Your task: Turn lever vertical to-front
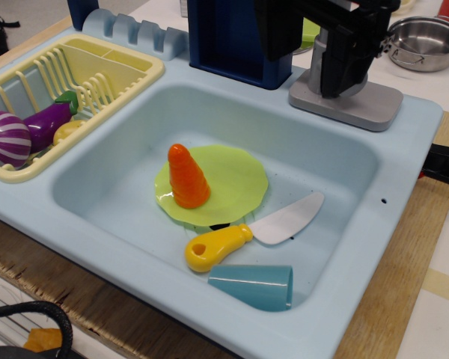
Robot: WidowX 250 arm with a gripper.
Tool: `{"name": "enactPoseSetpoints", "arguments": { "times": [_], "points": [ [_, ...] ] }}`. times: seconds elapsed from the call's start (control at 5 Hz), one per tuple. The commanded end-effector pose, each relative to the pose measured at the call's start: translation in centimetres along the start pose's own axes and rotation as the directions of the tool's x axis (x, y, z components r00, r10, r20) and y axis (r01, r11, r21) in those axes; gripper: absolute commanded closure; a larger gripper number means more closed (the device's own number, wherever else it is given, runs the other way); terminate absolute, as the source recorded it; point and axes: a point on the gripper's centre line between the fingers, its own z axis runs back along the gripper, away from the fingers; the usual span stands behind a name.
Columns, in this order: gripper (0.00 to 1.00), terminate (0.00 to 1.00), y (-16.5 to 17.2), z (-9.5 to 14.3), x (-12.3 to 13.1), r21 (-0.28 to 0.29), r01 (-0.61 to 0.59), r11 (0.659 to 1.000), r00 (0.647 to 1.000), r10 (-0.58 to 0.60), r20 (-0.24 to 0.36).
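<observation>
- the lever (319, 60) sits at the far right corner of the light blue sink unit (404, 142), roughly two o'clock from the green plate (239, 179), on a flat grey rectangular base (374, 108).
- the gripper (343, 71), black and boxy, comes down from twelve o'clock and covers most of the lever; only a grey strip of the post shows on its left side, at nine o'clock of the tool.
- whether the gripper is clamped on the post or merely set around it cannot be told; its fingertips and the gap between them are hidden by its own body.
- the lever looks like matte hard plastic: stiff, light, not fragile, with a dull surface that should give fair friction. it probably turns on a pivot in the base, so the resistance is likely joint stiffness rather than weight.
- the best hold, i judge, is across the thick round post or its stubby end, away from the pivot for leverage.
- the visible strip of post runs upright, so the long axis appears near vertical, pointing toward twelve o'clock; the end is hidden, so its exact heading cannot be told.
- a dark blue block (236, 41) stands just beside the lever at nine o'clock, and a steel pot (425, 41) rests on the counter toward three o'clock.
</observation>
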Motion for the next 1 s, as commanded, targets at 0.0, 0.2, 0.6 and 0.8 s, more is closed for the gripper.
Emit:
{"name": "enactPoseSetpoints", "arguments": {
  "times": [0.0,0.2,0.6,0.8],
  "points": [
    [0.00,0.00,0.0,0.0,0.0,0.000,0.000,1.000,1.000,0.000,0.000],
    [0.00,0.00,0.1,0.3,2.2,-0.005,0.100,0.995,0.992,-0.099,0.082],
    [0.00,0.00,-0.2,1.3,5.4,0.062,0.211,0.976,0.955,-0.219,0.201],
    [0.00,0.00,-0.3,1.0,6.0,0.053,0.214,0.975,0.955,-0.221,0.199]
  ]
}}
